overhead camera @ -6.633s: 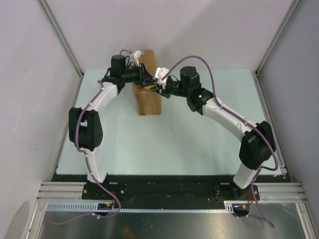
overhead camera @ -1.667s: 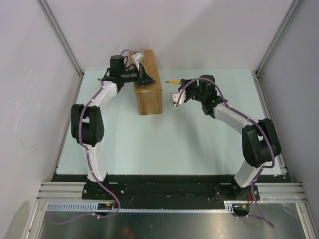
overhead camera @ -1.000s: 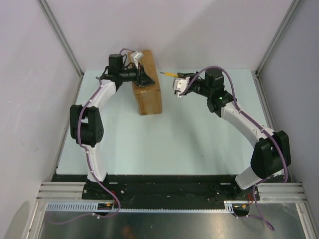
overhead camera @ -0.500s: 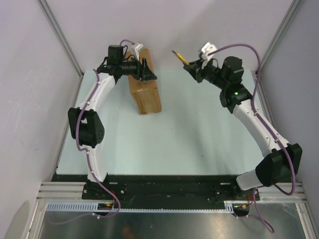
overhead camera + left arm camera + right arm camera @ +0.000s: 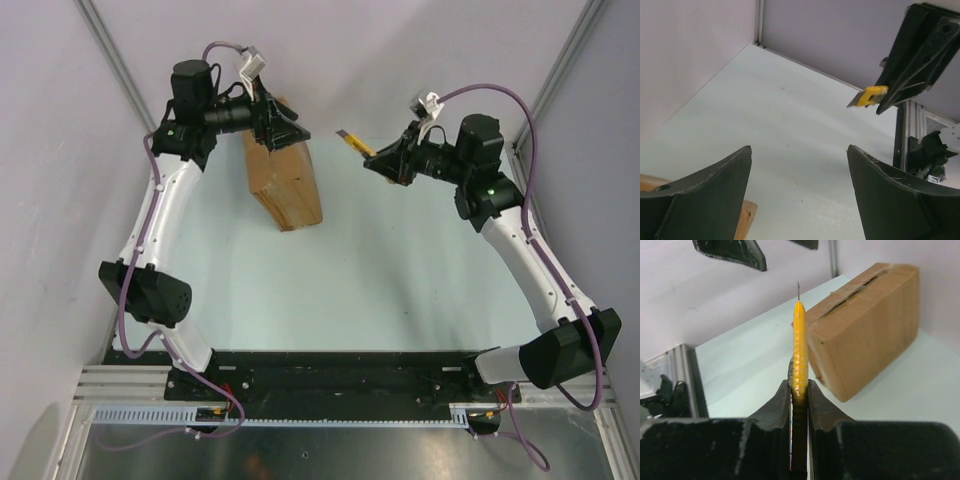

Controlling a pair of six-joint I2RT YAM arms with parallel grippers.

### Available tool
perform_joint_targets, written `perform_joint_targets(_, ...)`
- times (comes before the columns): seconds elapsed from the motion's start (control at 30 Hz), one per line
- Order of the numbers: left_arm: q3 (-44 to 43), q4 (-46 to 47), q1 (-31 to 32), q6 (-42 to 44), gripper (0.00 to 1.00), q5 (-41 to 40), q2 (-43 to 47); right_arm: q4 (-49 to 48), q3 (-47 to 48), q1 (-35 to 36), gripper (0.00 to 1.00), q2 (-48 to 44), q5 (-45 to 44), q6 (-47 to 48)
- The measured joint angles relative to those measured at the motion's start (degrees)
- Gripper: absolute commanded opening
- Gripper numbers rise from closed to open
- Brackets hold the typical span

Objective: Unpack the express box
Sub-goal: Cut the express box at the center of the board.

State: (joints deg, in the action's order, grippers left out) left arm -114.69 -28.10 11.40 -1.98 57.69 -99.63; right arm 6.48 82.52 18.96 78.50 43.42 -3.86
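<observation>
Since the earlier frame the left tool (image 5: 283, 126) has lifted off the express box (image 5: 288, 185) and spread its jaws wide. It now hangs empty above the box's far end. The right tool (image 5: 799, 386) is clamped on the yellow utility knife (image 5: 799, 330), blade out, held in the air well apart from the box. The box lies on the surface (image 5: 400, 270) at back left, with a dark slit along its top seam. The cutting looks done. The next move likely calls for passing the knife to the left tool.
</observation>
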Motion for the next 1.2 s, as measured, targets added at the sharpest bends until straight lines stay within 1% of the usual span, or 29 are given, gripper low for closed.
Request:
perform_joint_targets(0.13, -0.17, 0.55, 0.0, 0.11, 0.86, 4.0, 0.07, 1.92, 0.0, 1.11, 0.0, -0.02, 2.73, -0.52)
perform_joint_targets(0.23, -0.07, 0.48, 0.07, 0.94, 0.88, 10.6, -0.76, 3.1, 0.0, 1.55, 0.0, 0.0, 5.77, -0.96)
perform_joint_targets(0.47, 0.72, 0.55, 1.84, 2.64, 0.95, 20.35, -0.87, 5.18, 0.0, 1.73, 0.0, 0.55, 10.47, -1.77)
perform_joint_targets(0.53, 1.42, 0.61, 3.04, 3.48, 0.96, 22.1, -0.83, 5.84, 0.0, 2.1, 0.0, 1.05, 11.13, -1.81)
perform_joint_targets(0.73, 2.62, 0.48, 6.27, 3.61, 0.97, 22.43, -1.4, 5.75, 0.0, 4.15, 0.0, 2.58, 12.26, -2.29)
perform_joint_targets(0.83, 2.69, 0.48, 7.54, 3.61, 0.91, 22.49, -2.05, 5.31, 0.0, 5.09, 0.0, 3.41, 12.92, -3.06)
perform_joint_targets(0.87, 2.86, 0.5, 7.8, 3.61, 0.86, 22.51, -2.14, 5.2, 0.0, 5.35, 0.0, 3.69, 13.03, -3.23)
perform_joint_targets(0.9, 3.17, 0.5, 8.13, 3.65, 0.84, 22.51, -2.23, 5.2, 0.0, 5.62, 0.0, 3.93, 13.05, -3.3)
perform_joint_targets(1.1, 7.26, 0.63, 9.07, 4.37, 0.82, 23.78, -2.23, 4.52, 0.0, 5.95, 0.0, 4.7, 13.0, -4.28)
perform_joint_targets(1.13, 8.28, 0.59, 9.07, 4.61, 0.8, 23.91, -2.16, 4.31, 0.0, 5.95, 0.0, 4.72, 13.0, -4.39)
perform_joint_targets(1.2, 10.05, 0.52, 9.05, 5.03, 0.65, 23.98, -2.12, 4.0, 0.02, 5.95, 0.0, 4.72, 13.0, -4.61)
